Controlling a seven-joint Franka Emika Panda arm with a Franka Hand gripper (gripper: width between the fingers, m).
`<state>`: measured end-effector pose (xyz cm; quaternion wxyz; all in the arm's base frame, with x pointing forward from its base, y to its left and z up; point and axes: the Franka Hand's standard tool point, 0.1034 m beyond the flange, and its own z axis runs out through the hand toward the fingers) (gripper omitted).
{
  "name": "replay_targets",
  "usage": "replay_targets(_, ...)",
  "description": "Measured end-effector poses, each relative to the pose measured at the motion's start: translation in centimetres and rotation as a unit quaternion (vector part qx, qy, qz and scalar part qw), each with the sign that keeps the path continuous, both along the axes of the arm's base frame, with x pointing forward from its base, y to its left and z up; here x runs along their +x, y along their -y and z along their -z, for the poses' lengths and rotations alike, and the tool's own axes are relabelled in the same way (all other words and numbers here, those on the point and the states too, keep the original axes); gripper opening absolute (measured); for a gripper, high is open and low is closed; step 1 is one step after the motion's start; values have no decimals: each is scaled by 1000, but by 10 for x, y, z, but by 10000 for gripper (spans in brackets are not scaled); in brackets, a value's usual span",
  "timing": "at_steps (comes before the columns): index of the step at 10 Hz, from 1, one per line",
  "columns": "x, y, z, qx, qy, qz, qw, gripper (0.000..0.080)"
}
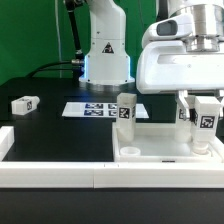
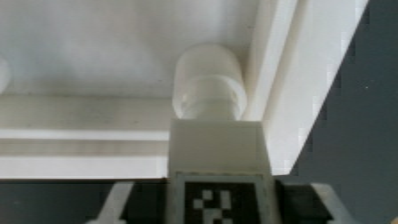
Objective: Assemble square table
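Note:
The white square table top (image 1: 160,158) lies upside down at the exterior view's lower right, raised rim up. My gripper (image 1: 206,116) is shut on a white tagged leg (image 1: 206,134), held upright over the top's right corner. In the wrist view the leg (image 2: 217,150) sits between my fingers (image 2: 132,200). Its rounded end (image 2: 208,85) reaches into the corner by the rim (image 2: 306,60). A second leg (image 1: 126,110) stands upright at the top's far left corner. A third tagged leg (image 1: 187,112) stands close beside the held one, partly hidden by my hand.
A loose tagged leg (image 1: 25,103) lies on the black table at the exterior view's left. The marker board (image 1: 97,108) lies flat in front of the robot base (image 1: 105,55). Long white border rails (image 1: 50,172) run along the front and left edges.

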<state>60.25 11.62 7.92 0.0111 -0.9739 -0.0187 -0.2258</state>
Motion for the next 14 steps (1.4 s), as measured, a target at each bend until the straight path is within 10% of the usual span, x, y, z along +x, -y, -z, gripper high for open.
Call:
replay_targets(9, 7, -4, 13, -5, 7, -1, 1000, 285)
replay_targets(11, 7, -4, 13, -5, 7, -1, 1000, 584)
replay_targets(14, 7, -4, 13, -5, 7, -1, 1000, 645)
